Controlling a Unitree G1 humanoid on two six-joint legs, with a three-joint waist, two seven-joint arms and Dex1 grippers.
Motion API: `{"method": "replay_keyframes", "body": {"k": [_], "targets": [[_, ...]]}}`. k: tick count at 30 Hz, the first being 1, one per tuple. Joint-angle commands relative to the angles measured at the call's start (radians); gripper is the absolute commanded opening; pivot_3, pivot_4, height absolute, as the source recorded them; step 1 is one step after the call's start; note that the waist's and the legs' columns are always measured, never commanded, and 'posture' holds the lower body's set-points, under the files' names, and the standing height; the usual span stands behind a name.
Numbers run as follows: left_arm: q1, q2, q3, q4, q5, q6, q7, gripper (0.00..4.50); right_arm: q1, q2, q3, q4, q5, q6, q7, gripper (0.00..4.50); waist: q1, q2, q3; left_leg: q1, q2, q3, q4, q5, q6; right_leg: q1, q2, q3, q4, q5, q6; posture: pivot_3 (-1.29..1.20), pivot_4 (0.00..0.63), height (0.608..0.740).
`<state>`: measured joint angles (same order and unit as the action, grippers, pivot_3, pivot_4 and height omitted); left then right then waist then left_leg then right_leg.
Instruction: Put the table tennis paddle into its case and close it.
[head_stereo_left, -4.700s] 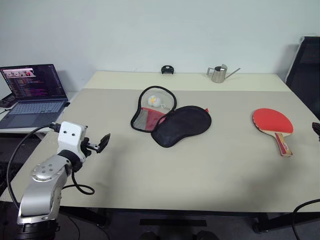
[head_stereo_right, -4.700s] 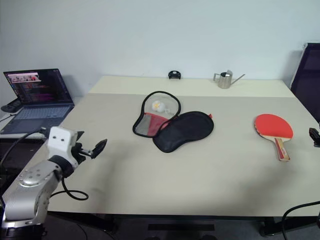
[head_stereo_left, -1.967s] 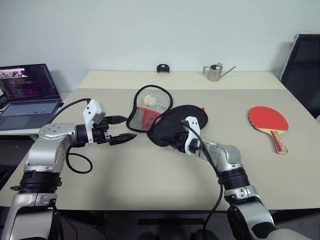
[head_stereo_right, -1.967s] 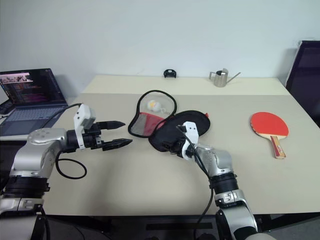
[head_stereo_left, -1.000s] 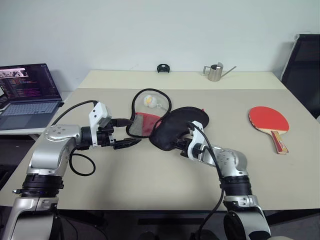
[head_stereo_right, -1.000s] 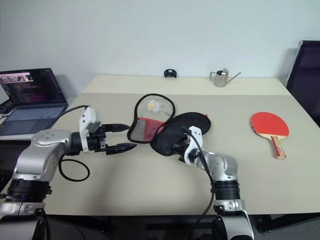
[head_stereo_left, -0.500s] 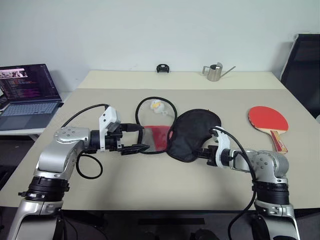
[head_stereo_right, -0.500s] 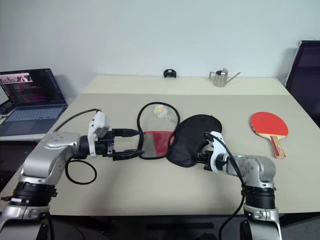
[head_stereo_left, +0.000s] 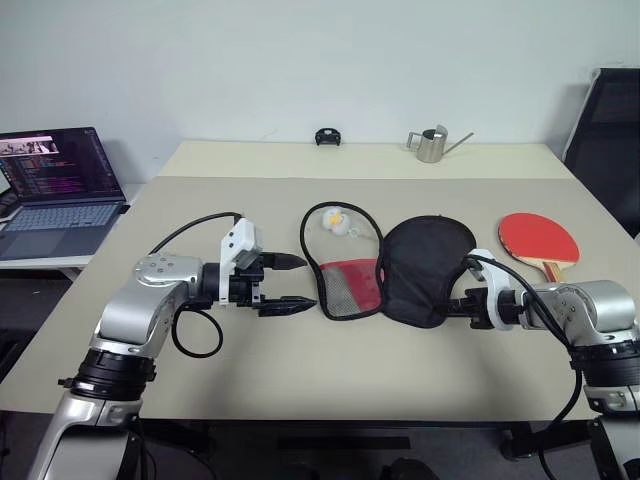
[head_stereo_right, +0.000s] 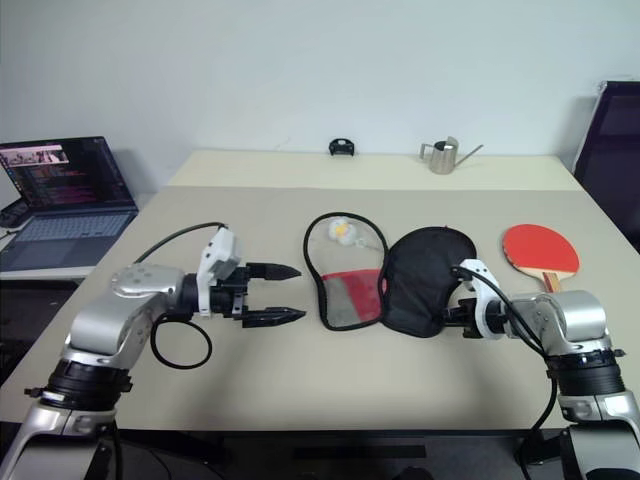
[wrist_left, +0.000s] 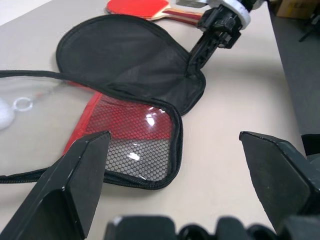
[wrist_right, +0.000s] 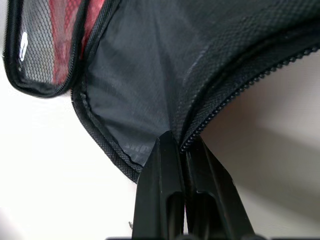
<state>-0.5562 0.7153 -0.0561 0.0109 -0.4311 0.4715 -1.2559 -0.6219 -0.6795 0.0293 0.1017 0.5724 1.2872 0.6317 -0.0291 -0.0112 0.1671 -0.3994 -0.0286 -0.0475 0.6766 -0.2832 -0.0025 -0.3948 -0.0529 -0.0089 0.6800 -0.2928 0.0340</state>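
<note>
Where mesh meets black fabric, soft case (head_stereo_left: 400, 270) splayed flat, paddle (head_stereo_left: 538, 238) round, red.

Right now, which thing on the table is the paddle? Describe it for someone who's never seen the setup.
On the beige table, look toward its right edge, just past the open black-and-red case. The table tennis paddle lies flat there: round red face, short wooden handle, rigid rather than fabric.

Setting, as I see it from my station: an office or lab workroom. Plain white wall (head_stereo_left: 300, 60); wide beige work table (head_stereo_left: 300, 380); open dark laptop (head_stereo_left: 55, 185) on a side desk past the table's left edge; black office chair (head_stereo_left: 610, 120) beyond its right edge; small metal watering can (head_stereo_left: 432, 145) near the far edge.
</note>
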Motion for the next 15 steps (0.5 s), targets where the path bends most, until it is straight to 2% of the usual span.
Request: {"method": "replay_keyframes", "body": {"k": [1, 12, 15], "targets": [[-0.029, -0.006, -0.003, -0.03, -0.008, -0.006, -0.005, 4.5, -0.053, -0.036, 0.043, 0.053, -0.047, -0.075, 0.064, 0.01, 0.0, 0.0, 0.0, 0.0, 0.0, 0.0, 0.0, 0.0, 0.0, 0.0, 0.0, 0.0, 0.0, 0.0, 0.0, 0.0, 0.15, 0.74], [-0.036, -0.018, -0.013, -0.025, -0.007, -0.011, -0.004, 4.5, -0.201, -0.024, 0.121, 0.304, -0.19, -0.22, 0.156, 0.01, 0.0, 0.0, 0.0, 0.0, 0.0, 0.0, 0.0, 0.0, 0.0, 0.0, 0.0, 0.0, 0.0, 0.0, 0.0, 0.0, 0.15, 0.74], [-0.037, -0.021, -0.014, -0.023, -0.006, -0.013, -0.003, 4.5, -0.223, -0.029, 0.12, 0.355, -0.225, -0.251, 0.16, 0.63, 0.0, 0.0, 0.0, 0.0, 0.0, 0.0, 0.0, 0.0, 0.0, 0.0, 0.0, 0.0, 0.0, 0.0, 0.0, 0.0, 0.15, 0.74]]}}
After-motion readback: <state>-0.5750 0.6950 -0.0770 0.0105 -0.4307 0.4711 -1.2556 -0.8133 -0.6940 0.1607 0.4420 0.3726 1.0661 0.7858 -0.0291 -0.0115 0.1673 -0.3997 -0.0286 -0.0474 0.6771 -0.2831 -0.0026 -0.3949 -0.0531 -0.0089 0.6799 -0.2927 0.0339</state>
